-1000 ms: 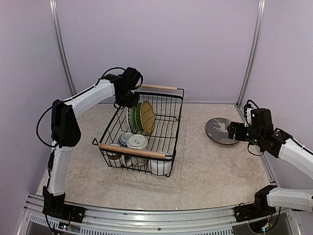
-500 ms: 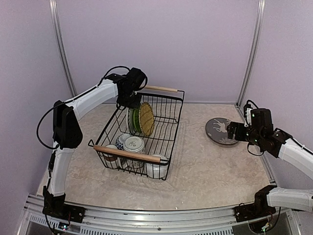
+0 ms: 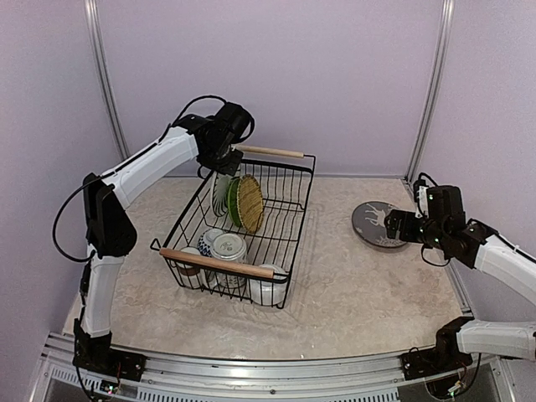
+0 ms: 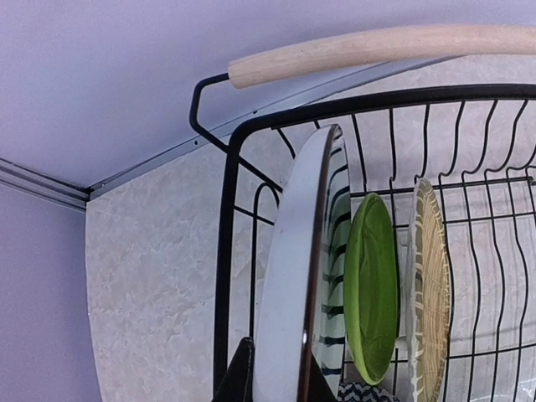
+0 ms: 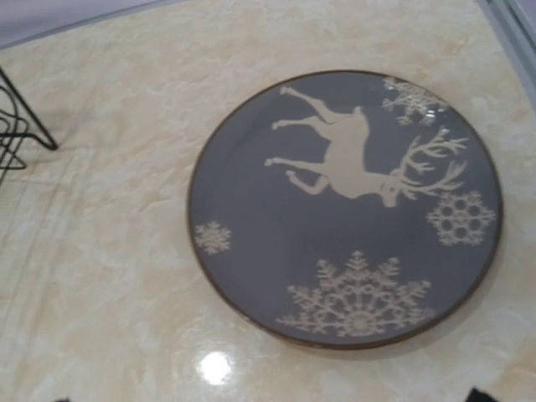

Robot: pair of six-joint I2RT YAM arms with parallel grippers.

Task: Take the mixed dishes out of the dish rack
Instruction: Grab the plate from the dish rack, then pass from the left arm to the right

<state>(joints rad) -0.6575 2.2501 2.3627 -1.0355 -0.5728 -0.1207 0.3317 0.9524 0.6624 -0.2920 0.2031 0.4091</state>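
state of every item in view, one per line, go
striped plate, upright on edge, gripped by left claw
left claw, shut on striped plate's rim
green plate, upright in dish rack
woven plate, upright beside it
patterned bowl, resting at rack's near end
deer plate, flat on table
right claw, open, near deer plate

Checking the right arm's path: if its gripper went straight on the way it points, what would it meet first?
Probably the grey reindeer plate, lying flat ahead of the open right gripper; nothing shows between them, though depth is unclear.
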